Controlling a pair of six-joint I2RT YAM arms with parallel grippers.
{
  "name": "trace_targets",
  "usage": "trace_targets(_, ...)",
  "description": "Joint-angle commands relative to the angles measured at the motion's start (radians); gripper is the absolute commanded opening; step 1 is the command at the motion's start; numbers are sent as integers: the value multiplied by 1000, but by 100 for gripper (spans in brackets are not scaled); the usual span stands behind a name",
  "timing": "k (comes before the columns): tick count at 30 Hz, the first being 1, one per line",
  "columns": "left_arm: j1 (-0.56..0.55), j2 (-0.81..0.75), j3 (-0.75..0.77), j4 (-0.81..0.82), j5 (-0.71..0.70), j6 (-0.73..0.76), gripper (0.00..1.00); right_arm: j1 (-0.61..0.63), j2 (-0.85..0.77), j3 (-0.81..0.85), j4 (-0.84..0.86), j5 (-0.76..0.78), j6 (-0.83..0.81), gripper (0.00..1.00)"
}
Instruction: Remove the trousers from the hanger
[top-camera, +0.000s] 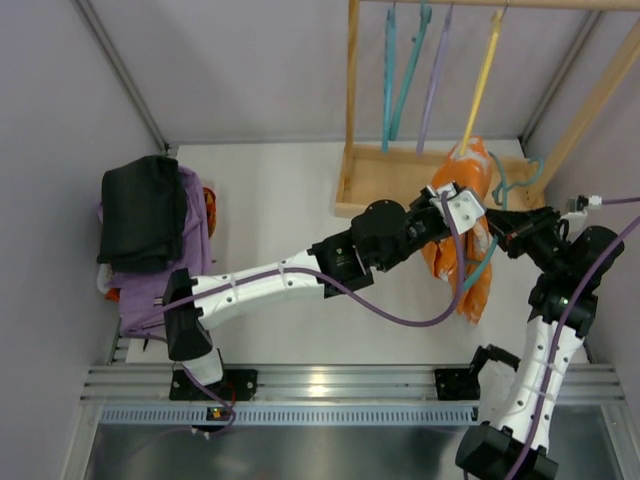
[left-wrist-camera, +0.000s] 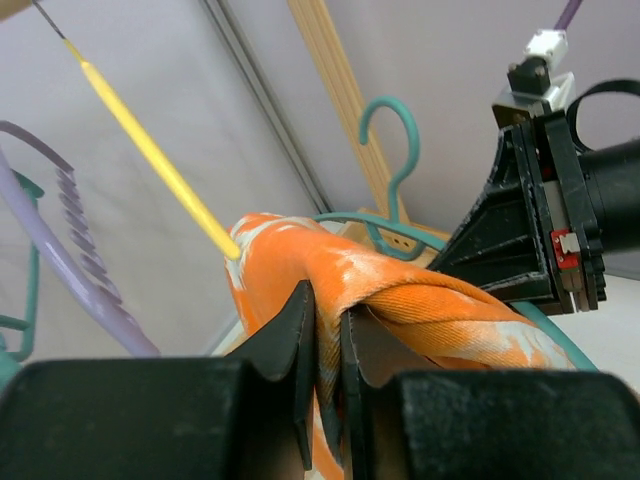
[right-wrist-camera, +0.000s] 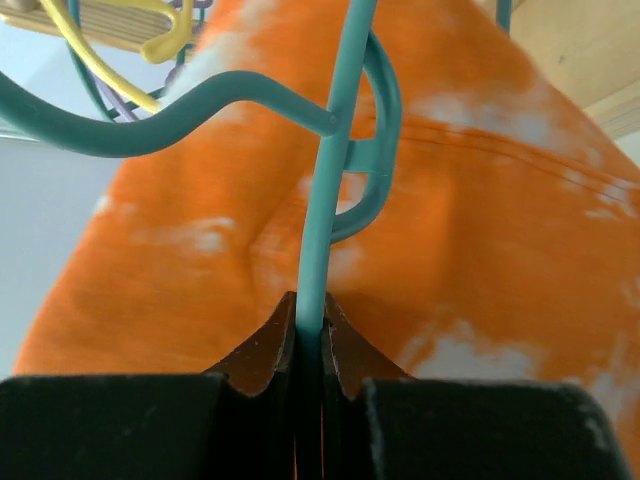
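The orange, white-blotched trousers (top-camera: 474, 292) hang over the teal hanger (top-camera: 499, 190) at the right, in front of the wooden rack. My left gripper (top-camera: 452, 203) is shut on a fold of the trousers (left-wrist-camera: 440, 300); its jaws (left-wrist-camera: 328, 302) pinch the cloth near the top. My right gripper (top-camera: 502, 222) is shut on a thin bar of the hanger (right-wrist-camera: 340, 150), with its jaws (right-wrist-camera: 310, 308) closed around it and the trousers (right-wrist-camera: 500, 250) behind. The hanger's hook (left-wrist-camera: 390, 130) rises above the cloth, next to the right gripper's body (left-wrist-camera: 540, 220).
A wooden rack (top-camera: 352, 100) at the back holds two teal hangers (top-camera: 390, 70), a purple one (top-camera: 435, 70) and a yellow one (top-camera: 482, 80). A black folded cloth (top-camera: 145, 210) lies on a purple cloth (top-camera: 190, 255) at the left. An aluminium rail (top-camera: 330, 380) runs along the near edge.
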Motion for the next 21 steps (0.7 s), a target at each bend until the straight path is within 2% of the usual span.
trace_targets(1, 6, -178, 171, 221, -33, 30, 0, -42, 31, -33, 1, 11, -118, 0)
trace_targets(8, 4, -231, 234, 180, -71, 82, 0, -52, 76, -45, -15, 41, -179, 0)
trace_targets(21, 0, -431, 87, 154, -189, 150, 0, -51, 123, -15, -5, 72, -222, 0)
